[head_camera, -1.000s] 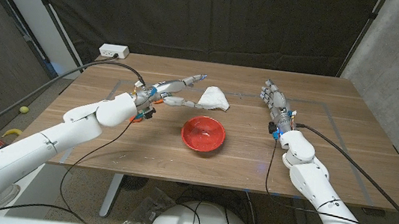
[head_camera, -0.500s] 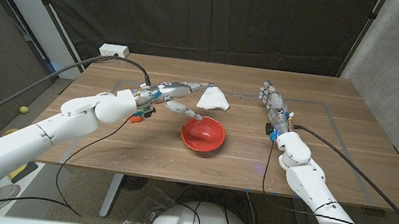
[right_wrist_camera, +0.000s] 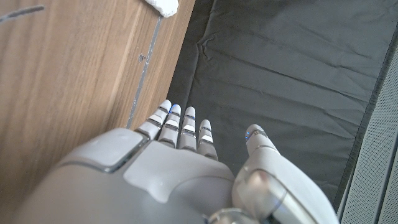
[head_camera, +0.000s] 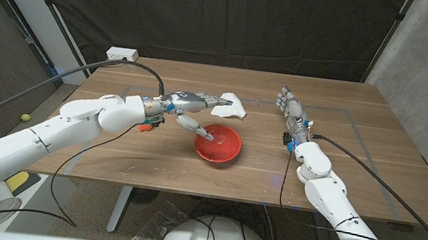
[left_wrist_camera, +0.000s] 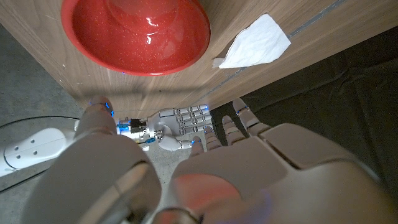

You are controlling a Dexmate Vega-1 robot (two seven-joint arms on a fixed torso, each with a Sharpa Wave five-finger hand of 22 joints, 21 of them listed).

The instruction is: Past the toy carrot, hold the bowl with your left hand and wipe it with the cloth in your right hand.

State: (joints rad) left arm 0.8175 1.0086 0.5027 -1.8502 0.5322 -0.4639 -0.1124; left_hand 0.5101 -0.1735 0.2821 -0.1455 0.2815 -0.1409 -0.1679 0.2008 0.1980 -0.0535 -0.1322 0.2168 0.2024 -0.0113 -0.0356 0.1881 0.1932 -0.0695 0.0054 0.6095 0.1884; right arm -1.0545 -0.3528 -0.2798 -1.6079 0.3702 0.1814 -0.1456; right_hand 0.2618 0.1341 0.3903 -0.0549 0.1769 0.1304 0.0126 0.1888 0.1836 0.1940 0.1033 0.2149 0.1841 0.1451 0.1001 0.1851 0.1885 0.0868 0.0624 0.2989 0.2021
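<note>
A red bowl [head_camera: 219, 144] [left_wrist_camera: 140, 31] sits at the middle of the table, and a crumpled white cloth [head_camera: 229, 106] [left_wrist_camera: 258, 43] lies just behind it. My left hand [head_camera: 193, 110] [left_wrist_camera: 230, 174] hovers at the bowl's left rim. Its fingers are spread, one reaches down to the rim, and it holds nothing. A small orange piece of the toy carrot [head_camera: 145, 126] peeks out behind my left wrist. My right hand [head_camera: 291, 113] [right_wrist_camera: 180, 168] [left_wrist_camera: 181, 127] hovers above the table to the right of the bowl, fingers straight and empty, well apart from the cloth [right_wrist_camera: 163, 5].
A white power strip [head_camera: 122, 55] lies at the table's back left corner, and a black cable runs from my left wrist along my left arm. Faint tape lines [head_camera: 336, 111] mark the tabletop. Dark curtains hang behind the table.
My left hand has moved right and nearer, from beside the cloth to the bowl's left rim. The right hand, bowl and cloth stay where they were.
</note>
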